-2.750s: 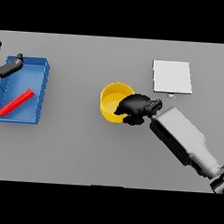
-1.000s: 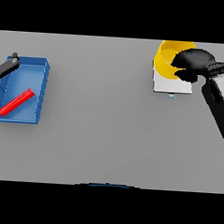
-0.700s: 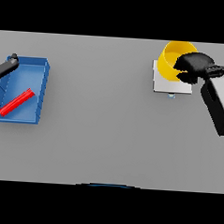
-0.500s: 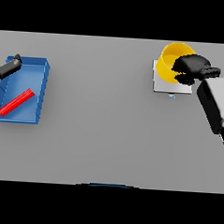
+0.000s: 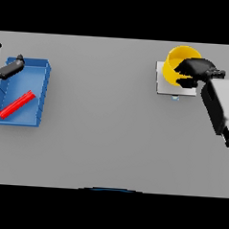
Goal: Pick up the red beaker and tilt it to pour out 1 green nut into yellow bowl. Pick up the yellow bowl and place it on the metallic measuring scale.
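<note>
The yellow bowl (image 5: 176, 62) sits on the pale square measuring scale (image 5: 162, 86) at the far right of the table. My right hand (image 5: 197, 69) reaches in from the right, its fingers curled over the bowl's right rim. The inside of the bowl is partly hidden by the hand, and no green nut shows. The red beaker (image 5: 16, 104) lies on its side in the blue tray (image 5: 41, 95) at the far left. My left hand (image 5: 10, 68) hovers at the tray's far left corner with straight fingers, holding nothing.
A small knob (image 5: 175, 97) juts from the scale's near edge. My right forearm (image 5: 220, 107) slants across the table's right side.
The right hand carried the yellow bowl from the table's middle onto the scale. Over the last second the bowl barely shifted, while the forearm swung further into view. The left hand stayed put.
</note>
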Robot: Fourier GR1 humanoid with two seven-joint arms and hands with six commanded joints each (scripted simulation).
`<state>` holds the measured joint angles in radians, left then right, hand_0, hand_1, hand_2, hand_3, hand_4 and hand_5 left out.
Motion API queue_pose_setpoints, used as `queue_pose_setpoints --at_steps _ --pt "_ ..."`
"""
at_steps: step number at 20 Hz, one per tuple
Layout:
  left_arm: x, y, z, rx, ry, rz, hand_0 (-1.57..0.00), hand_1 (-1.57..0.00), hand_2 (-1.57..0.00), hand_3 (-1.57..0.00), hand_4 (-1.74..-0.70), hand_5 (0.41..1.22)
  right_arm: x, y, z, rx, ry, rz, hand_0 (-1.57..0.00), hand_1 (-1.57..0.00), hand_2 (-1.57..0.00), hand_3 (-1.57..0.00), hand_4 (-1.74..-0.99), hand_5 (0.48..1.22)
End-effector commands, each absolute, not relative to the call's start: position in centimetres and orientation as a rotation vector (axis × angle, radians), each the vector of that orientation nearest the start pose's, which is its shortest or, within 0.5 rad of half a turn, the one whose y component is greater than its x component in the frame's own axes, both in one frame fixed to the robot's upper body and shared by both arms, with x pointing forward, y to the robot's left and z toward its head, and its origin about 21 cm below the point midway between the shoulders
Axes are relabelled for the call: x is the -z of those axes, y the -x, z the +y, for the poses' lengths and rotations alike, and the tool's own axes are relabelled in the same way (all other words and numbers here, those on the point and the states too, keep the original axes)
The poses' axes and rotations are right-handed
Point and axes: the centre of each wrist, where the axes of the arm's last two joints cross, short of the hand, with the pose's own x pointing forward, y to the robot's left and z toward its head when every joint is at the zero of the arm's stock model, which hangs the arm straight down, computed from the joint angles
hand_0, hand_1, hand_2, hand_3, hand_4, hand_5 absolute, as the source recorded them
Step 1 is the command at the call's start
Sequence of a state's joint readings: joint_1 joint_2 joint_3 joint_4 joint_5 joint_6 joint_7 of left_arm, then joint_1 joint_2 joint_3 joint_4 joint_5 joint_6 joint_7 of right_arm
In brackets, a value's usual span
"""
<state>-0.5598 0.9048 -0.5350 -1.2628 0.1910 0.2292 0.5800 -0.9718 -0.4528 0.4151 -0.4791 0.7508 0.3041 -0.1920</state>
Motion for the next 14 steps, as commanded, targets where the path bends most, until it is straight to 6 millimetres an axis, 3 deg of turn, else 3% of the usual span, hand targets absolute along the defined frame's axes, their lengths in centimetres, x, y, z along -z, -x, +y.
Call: queue_pose_setpoints --at_steps 1,3,6,9,14 --pt "-12.71 -34.58 33.04 0.517 -0.757 -1.043 0.0 0.0 0.0 0.0 -0.81 0.744 -8.68 -44.77 -26.72 -1.565 0.624 -1.028 -0.98 -0.87 -0.95 -0.76 -1.504 0.983" --pt "-12.65 -34.77 33.05 0.523 -0.767 -1.04 0.0 0.0 0.0 0.0 -0.81 0.742 -8.82 -44.87 -27.14 -1.568 0.62 -1.008 -0.62 -0.55 -0.69 -0.67 -1.444 0.887" --pt "-12.89 -35.2 32.92 0.521 -0.76 -1.048 0.0 0.0 0.0 0.0 -0.81 0.739 -8.71 -45.07 -27.0 -1.581 0.605 -1.008 -0.32 -0.28 -0.45 -0.57 -1.397 0.799" --pt "-12.92 -35.05 33.2 0.511 -0.756 -1.046 0.0 0.0 0.0 0.0 -0.81 0.736 -8.52 -45.16 -26.57 -1.616 0.584 -1.002 -0.16 -0.14 -0.29 -0.47 -1.356 0.755" --pt "-12.85 -35.23 32.91 0.514 -0.758 -1.051 0.0 0.0 0.0 0.0 -0.82 0.734 -8.34 -45.41 -26.26 -1.63 0.588 -0.977 -0.05 -0.05 -0.12 -0.35 -1.308 0.733"
